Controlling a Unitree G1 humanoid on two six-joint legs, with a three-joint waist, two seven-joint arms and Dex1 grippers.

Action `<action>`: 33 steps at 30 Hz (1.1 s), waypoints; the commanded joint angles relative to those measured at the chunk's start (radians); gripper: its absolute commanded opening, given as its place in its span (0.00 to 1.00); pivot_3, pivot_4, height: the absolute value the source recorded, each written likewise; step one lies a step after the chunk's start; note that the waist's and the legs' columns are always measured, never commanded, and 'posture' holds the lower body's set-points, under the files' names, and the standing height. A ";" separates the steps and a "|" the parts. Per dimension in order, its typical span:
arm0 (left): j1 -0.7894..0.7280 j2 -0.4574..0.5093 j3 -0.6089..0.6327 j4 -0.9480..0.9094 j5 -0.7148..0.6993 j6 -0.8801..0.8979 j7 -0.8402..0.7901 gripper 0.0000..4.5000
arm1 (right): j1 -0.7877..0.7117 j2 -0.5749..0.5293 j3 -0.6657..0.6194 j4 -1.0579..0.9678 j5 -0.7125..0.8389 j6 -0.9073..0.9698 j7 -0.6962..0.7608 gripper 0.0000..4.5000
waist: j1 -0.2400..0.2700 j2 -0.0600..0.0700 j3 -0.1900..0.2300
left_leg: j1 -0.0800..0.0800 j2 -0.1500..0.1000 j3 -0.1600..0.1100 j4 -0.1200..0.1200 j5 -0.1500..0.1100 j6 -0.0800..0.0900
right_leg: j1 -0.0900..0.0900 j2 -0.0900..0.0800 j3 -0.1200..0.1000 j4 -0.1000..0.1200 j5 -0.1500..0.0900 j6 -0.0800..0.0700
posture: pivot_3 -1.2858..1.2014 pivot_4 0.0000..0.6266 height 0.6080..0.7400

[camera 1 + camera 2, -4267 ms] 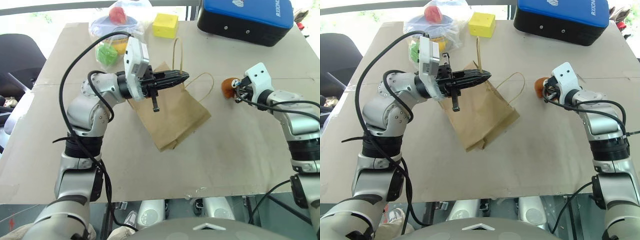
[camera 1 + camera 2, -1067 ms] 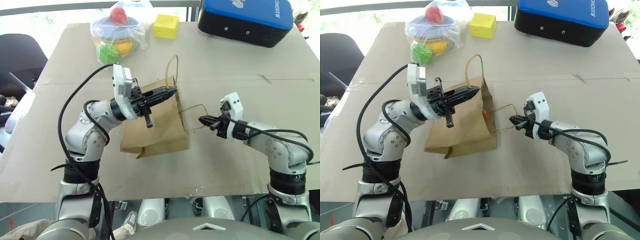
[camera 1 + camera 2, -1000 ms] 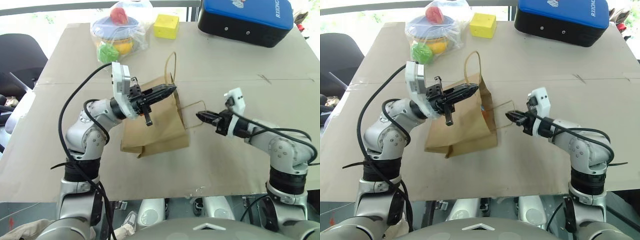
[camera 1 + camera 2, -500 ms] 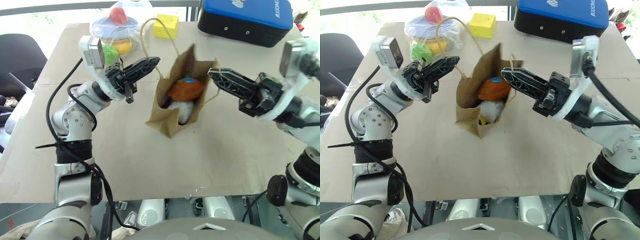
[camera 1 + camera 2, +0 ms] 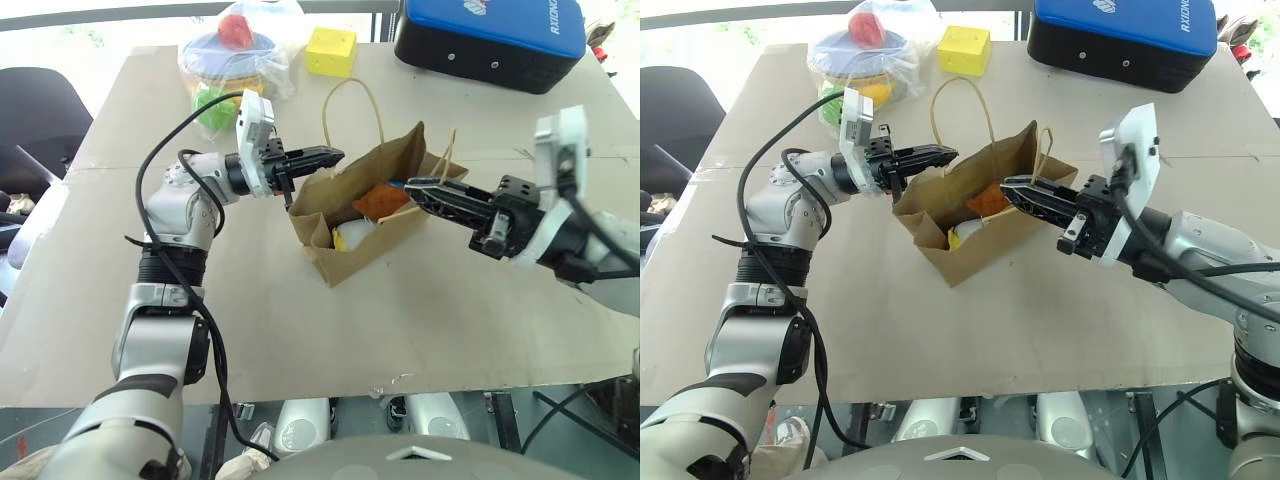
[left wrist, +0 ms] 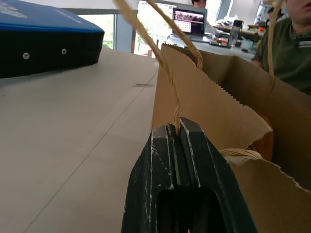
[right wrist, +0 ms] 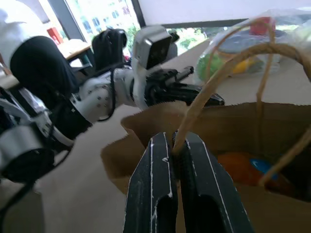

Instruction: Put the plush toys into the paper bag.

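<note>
The brown paper bag (image 5: pixel 372 243) stands open on the table, tilted, held by its two twine handles. My left gripper (image 5: pixel 338 154) is shut on the left handle (image 6: pixel 167 73), level and pointing right. My right gripper (image 5: pixel 412 184) is shut on the right handle (image 7: pixel 214 87) at the bag's other rim. Inside the bag lie both plush toys. The brown-orange one (image 5: pixel 384 200) with a blue mark (image 7: pixel 260 166) lies on top. Beneath it is the white one (image 5: pixel 352 234) with a bit of yellow, mostly hidden by the bag's wall.
At the back of the cardboard-covered table (image 5: pixel 450 320) lie a clear plastic bag of colourful toys (image 5: pixel 235 55), a yellow cube (image 5: pixel 331 50) and a blue-and-black case (image 5: pixel 490 40). A dark chair (image 5: pixel 30 110) stands at the left. A person (image 6: pixel 291 43) sits beyond the table.
Earlier the bag lay flat. Both grippers then lifted it open by the handles. Since half a second ago it has sunk and tilted, the left gripper nearer its rim, the right lower.
</note>
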 commanded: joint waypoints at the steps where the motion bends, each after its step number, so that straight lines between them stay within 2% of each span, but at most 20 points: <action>1: -0.033 0.024 0.030 0.023 0.023 -0.051 -0.022 0.16 | -0.002 -0.033 -0.008 -0.033 -0.066 -0.053 0.089 0.19 | 0.001 0.000 0.000 | 0.000 0.000 0.000 0.000 0.000 0.000 | 0.000 0.000 0.000 0.000 0.000 0.000 | 0.52 0.24 0.95; 2: -0.035 0.030 0.036 0.023 0.016 -0.043 -0.031 0.22 | -0.004 -0.041 -0.011 -0.038 -0.075 -0.060 0.099 0.29 | 0.001 0.000 0.000 | 0.000 0.000 0.000 0.000 0.000 0.000 | 0.000 0.000 0.000 0.000 0.000 0.000 | 0.52 0.24 0.95; 5: -0.023 0.039 0.081 -0.012 -0.049 0.023 -0.047 0.52 | -0.015 -0.077 -0.025 -0.048 -0.132 -0.079 0.109 0.60 | 0.000 0.000 0.000 | 0.000 0.000 0.000 0.000 0.000 0.000 | 0.000 -0.001 0.000 0.000 0.000 0.000 | 0.52 0.24 0.95; 8: 0.023 0.070 0.120 -0.090 -0.127 0.149 -0.065 0.78 | 0.007 -0.153 -0.074 -0.072 -0.063 -0.064 0.155 0.86 | -0.001 0.000 0.000 | -0.001 0.000 0.000 0.000 0.000 0.000 | 0.000 -0.001 0.000 0.000 0.000 0.000 | 0.52 0.24 0.95; 9: 0.042 0.086 0.129 -0.117 -0.146 0.191 -0.068 0.93 | 0.021 -0.186 -0.094 -0.083 -0.028 -0.056 0.175 0.87 | -0.001 0.000 0.000 | 0.000 0.000 0.000 0.000 0.000 0.000 | 0.000 -0.001 0.000 0.000 0.000 0.000 | 0.52 0.24 0.95; 10: 0.063 0.108 0.142 -0.141 -0.169 0.235 -0.073 1.00 | 0.034 -0.214 -0.117 -0.087 0.005 -0.054 0.184 0.87 | -0.001 0.000 0.000 | -0.001 0.000 -0.001 0.000 0.000 0.000 | 0.000 -0.002 -0.001 -0.001 0.000 0.000 | 0.52 0.24 0.95; 16: 0.215 0.218 0.216 -0.288 -0.288 0.417 -0.103 1.00 | 0.132 -0.302 -0.232 -0.072 0.114 -0.077 0.178 0.87 | -0.003 0.000 0.000 | 0.000 0.001 -0.002 0.000 0.000 0.000 | 0.001 -0.003 -0.002 0.000 0.000 0.000 | 0.52 0.24 0.95; 19: 0.313 0.244 0.240 -0.381 -0.348 0.486 -0.110 1.00 | 0.209 -0.327 -0.251 -0.095 0.100 -0.069 0.207 0.87 | 0.002 0.000 0.000 | 0.000 0.001 -0.002 0.000 0.000 0.000 | 0.001 -0.003 -0.002 0.000 0.000 0.000 | 0.52 0.24 0.95; 22: 0.380 0.249 0.239 -0.443 -0.358 0.492 -0.105 1.00 | 0.265 -0.320 -0.136 -0.137 -0.033 -0.078 0.269 0.56 | 0.005 0.000 0.000 | 0.000 0.000 -0.002 0.000 0.000 0.000 | 0.002 -0.004 -0.003 0.000 0.000 0.000 | 0.52 0.24 0.95; 27: 0.430 0.218 0.192 -0.505 -0.303 0.410 -0.089 1.00 | 0.234 -0.265 0.222 -0.099 -0.469 -0.205 0.415 0.05 | 0.004 -0.001 0.000 | 0.001 0.000 -0.002 0.000 0.000 0.000 | 0.002 -0.003 -0.002 0.001 0.000 0.000 | 0.52 0.24 0.95; 29: 0.437 0.208 0.182 -0.513 -0.294 0.389 -0.085 1.00 | 0.221 -0.241 0.296 -0.061 -0.573 -0.256 0.463 0.02 | 0.006 -0.001 0.000 | 0.001 0.000 -0.002 0.000 0.000 0.000 | 0.001 -0.003 -0.002 0.001 0.000 0.000 | 0.52 0.24 0.95; 33: 0.481 0.214 0.155 -0.540 -0.269 0.348 -0.105 1.00 | 0.109 -0.089 0.435 0.082 -0.732 -0.347 0.514 0.02 | -0.002 -0.001 0.000 | 0.001 0.000 -0.002 0.000 0.000 0.000 | 0.001 -0.001 -0.001 0.001 0.000 0.000 | 0.52 0.24 0.95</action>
